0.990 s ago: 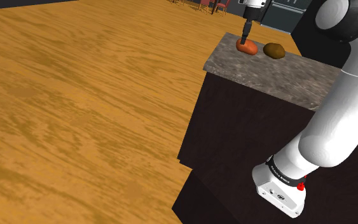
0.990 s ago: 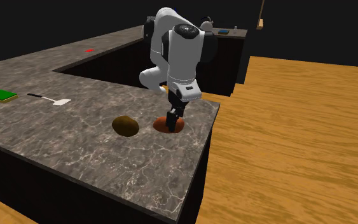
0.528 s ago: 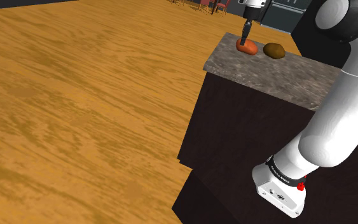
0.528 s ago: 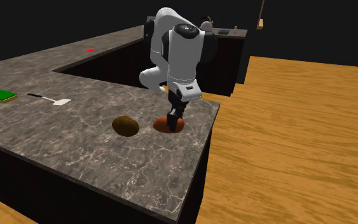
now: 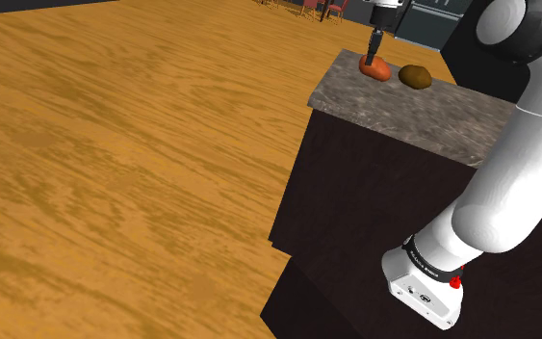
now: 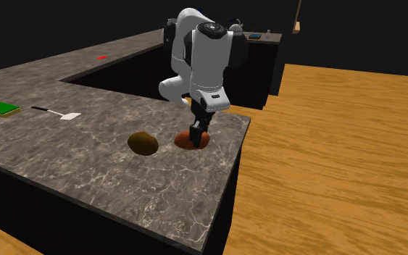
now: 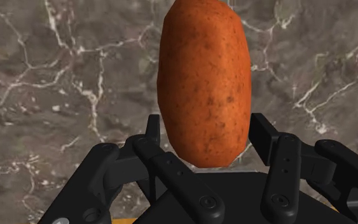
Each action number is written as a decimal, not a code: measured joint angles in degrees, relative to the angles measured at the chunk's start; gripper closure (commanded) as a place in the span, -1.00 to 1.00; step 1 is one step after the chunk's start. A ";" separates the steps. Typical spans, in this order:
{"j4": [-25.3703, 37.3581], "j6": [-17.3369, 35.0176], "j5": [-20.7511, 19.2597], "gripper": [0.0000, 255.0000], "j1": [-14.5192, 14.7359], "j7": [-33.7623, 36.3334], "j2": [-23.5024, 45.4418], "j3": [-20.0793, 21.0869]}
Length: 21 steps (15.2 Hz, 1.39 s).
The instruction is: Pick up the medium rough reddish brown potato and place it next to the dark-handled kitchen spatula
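The reddish brown potato [image 7: 201,79] hangs lengthwise between my black fingers [image 7: 155,137], which clasp its near end. In the second exterior view my gripper [image 6: 197,132] points straight down, shut on the potato [image 6: 193,140], at or just above the marble counter [image 6: 108,181] near its corner. The shoulder view has the gripper [image 5: 375,43] on the potato [image 5: 375,67] at the counter's far end. The dark-handled spatula [image 6: 57,113] lies far off toward the second exterior view's left.
A darker brown potato [image 6: 143,143] [image 5: 414,76] lies close beside the held one. A green flat block [image 6: 3,109] sits past the spatula, and a small red item [image 6: 101,56] on the far counter. The counter edge drops to a wooden floor [image 6: 325,166].
The fingers have closed on the reddish potato. Hand and potato have since risen very slightly; the brown potato and spatula have not moved.
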 measured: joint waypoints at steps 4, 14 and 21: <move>3.43 -3.00 0.20 1.00 -0.25 -0.05 0.45 -0.03; 16.37 -12.73 1.74 1.00 -2.32 -1.13 3.87 -0.28; 28.35 -20.56 3.81 1.00 -5.00 -1.87 8.19 -0.25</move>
